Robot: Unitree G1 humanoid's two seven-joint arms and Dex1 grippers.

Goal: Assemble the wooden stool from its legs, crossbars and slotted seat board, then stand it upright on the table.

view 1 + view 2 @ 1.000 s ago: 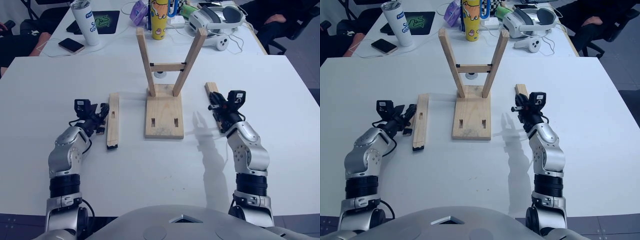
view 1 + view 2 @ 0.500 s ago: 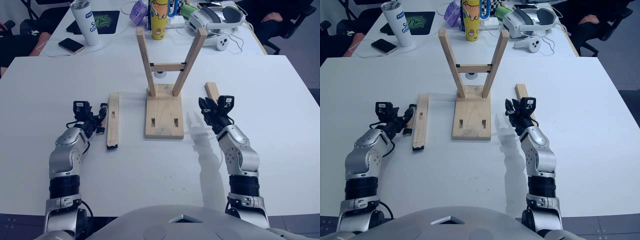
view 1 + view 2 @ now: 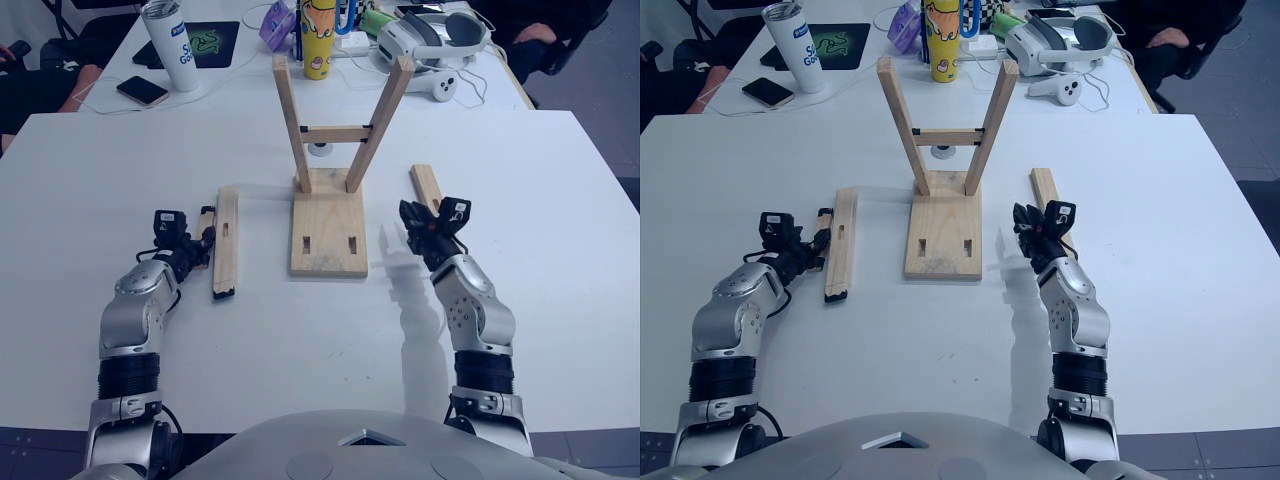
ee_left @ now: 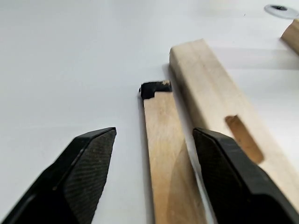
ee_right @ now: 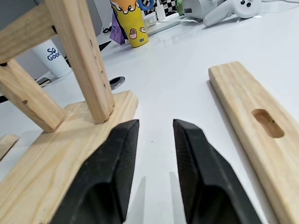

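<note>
Right of centre in the left eye view, I'm seeing the right gripper (image 3: 412, 213) covering the near end of the loose leg (image 3: 424, 183). At centre left, the left gripper (image 3: 206, 239) is hiding the near part of the thin crossbar (image 3: 204, 217). In the left wrist view that crossbar and the slotted leg (image 4: 219, 112) are running out past the frame edge. In the right wrist view the seat board (image 5: 60, 154) is getting cut off, and the upright legs (image 5: 88, 70) are losing their tops beyond the edge.
</note>
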